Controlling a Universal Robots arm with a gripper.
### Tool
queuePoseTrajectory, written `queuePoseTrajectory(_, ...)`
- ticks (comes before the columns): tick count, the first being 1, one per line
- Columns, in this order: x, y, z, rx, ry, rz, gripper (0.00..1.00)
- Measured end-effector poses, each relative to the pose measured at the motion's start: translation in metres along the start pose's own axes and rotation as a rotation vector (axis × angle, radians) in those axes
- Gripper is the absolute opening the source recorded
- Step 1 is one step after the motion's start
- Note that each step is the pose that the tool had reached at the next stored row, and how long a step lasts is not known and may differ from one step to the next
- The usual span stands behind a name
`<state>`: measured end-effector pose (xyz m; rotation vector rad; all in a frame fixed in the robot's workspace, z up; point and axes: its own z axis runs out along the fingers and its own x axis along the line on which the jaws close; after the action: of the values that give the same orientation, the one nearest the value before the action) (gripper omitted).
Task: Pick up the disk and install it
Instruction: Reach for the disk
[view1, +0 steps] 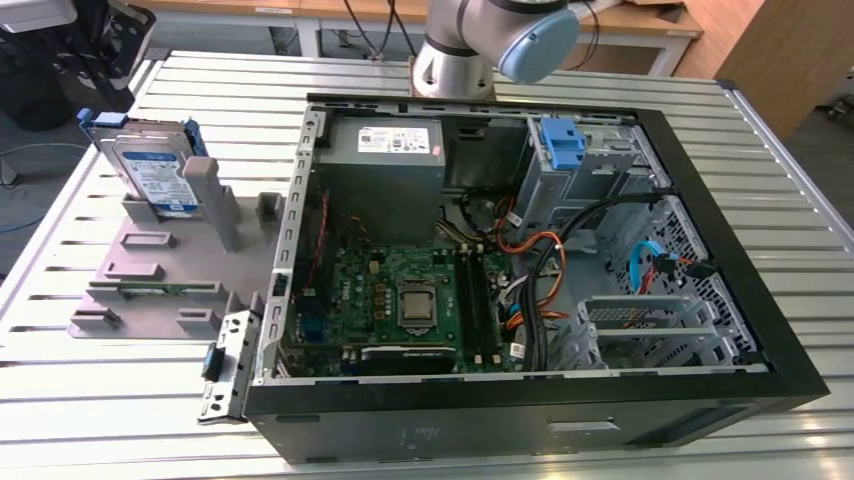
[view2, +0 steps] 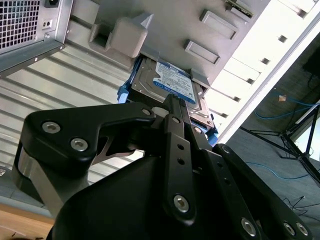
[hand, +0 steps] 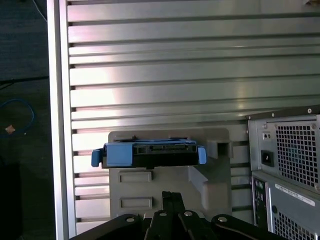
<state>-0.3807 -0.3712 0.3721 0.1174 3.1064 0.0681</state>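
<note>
The disk (view1: 144, 168) stands on edge in the grey stand (view1: 160, 262), on the slatted table (view1: 94, 440) at the exterior view's left, just beside the open case (view1: 801, 370) and outside it. Its long axis runs upright. The short end that faces up looks like the connector end, with the blue carrier wrapped round the sides.

In both wrist views the gripper (view2: 171, 99) (hand: 171, 195) points at the disk (hand: 150, 153) from above and is apart from it, touching nothing. The fingers are pressed together and carry nothing. The disk lies straight ahead of the fingertips, its thin top edge crosswise before them. Judging by the first wrist view, the jaws would part along that top edge, toward the blue carrier ends, not across the disk's thin side.

There is only one arm, and its base stands behind the case in the exterior view.

The broad face of the disk (view2: 172, 82) bears a white-and-blue label, and its print is too small to tell. The power supply (view1: 387, 140) in the case's back corner has a white sticker, equally unreadable. A further sticker shows on the case's rear in the first wrist view.
</note>
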Motion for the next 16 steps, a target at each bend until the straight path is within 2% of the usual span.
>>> queuePoseTrajectory(16, 0.0001, 0.0003, 0.0011, 0.0002, 0.0003, 0.0, 0.11)
